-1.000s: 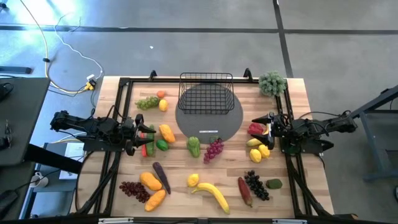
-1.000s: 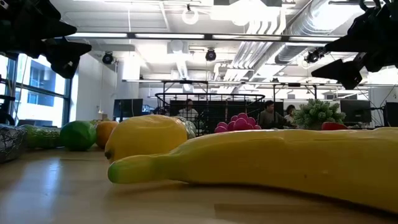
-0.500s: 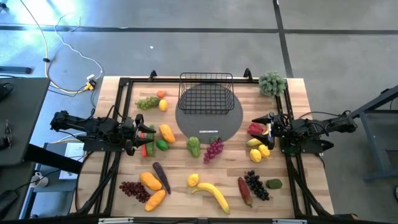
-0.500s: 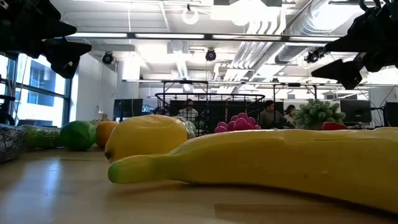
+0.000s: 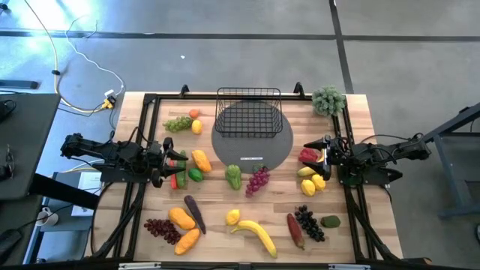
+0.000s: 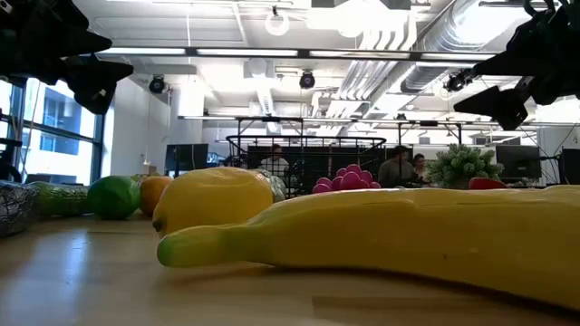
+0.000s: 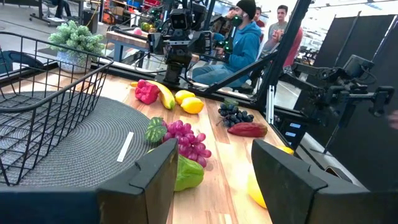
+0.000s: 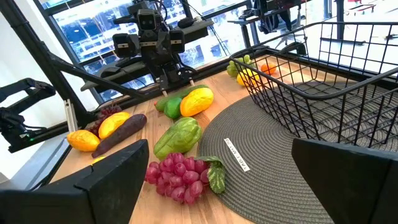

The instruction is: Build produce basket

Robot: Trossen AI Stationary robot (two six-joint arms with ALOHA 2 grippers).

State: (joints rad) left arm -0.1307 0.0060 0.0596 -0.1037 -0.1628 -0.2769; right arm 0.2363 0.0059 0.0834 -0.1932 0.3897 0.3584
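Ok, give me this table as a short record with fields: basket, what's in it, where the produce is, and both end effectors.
basket: black wire basket on a grey mat, far middle of the table
contents: nothing in it
produce: all on the wood, around the mat; banana and lemon at the near edge, pink grapes by the mat
left end effector: open, empty, over the left-side produce
right end effector: open, empty, over the red pepper

Bright ceiling lights, soft shadows, near banana (image 6: pixel 381 240) blurred
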